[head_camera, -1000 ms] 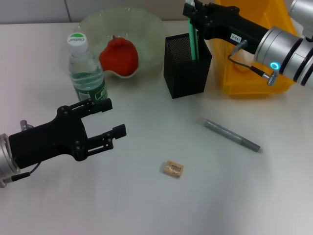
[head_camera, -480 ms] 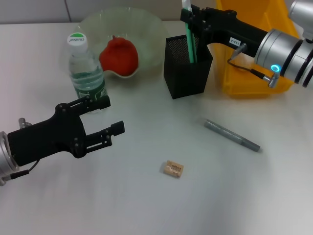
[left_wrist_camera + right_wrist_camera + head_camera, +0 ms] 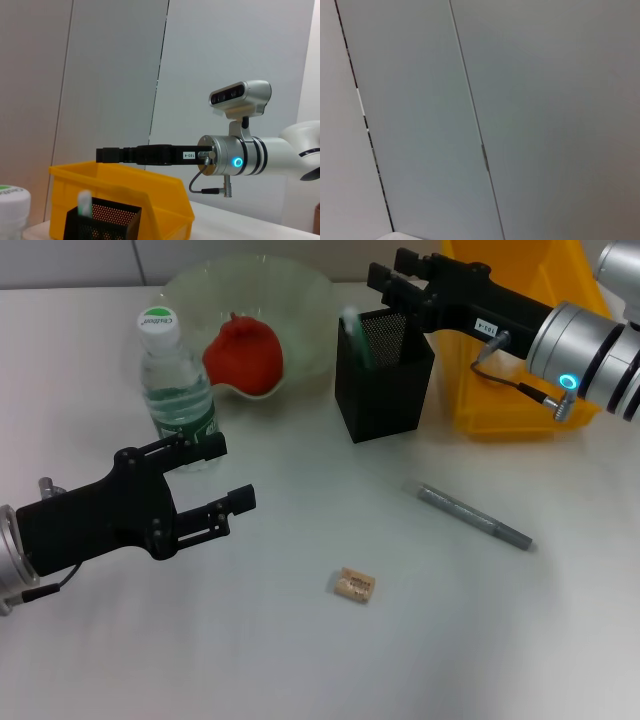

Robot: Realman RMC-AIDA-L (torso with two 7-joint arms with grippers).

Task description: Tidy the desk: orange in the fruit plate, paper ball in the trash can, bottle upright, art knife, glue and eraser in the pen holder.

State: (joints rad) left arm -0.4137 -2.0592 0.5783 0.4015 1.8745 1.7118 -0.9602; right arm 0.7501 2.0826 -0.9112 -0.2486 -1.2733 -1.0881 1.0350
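My right gripper [image 3: 392,276] is open and empty just above the black mesh pen holder [image 3: 385,390]. The green glue stick [image 3: 352,328] stands inside the holder, leaning on its left wall. The left wrist view also shows the glue stick [image 3: 84,202], the holder [image 3: 102,224] and my right gripper [image 3: 116,155]. The grey art knife [image 3: 474,517] and the tan eraser [image 3: 354,585] lie on the table. The bottle [image 3: 175,390] stands upright. The orange [image 3: 243,355] sits in the fruit plate [image 3: 300,300]. My left gripper [image 3: 228,476] is open and empty, low near the bottle. No paper ball shows.
A yellow bin [image 3: 510,370] stands to the right of the pen holder, under my right arm. The white table [image 3: 300,660] spreads to the front. The right wrist view shows only a grey wall.
The right gripper let go of the glue stick, which dropped into the pen holder and now leans to the left. The left arm has barely moved.
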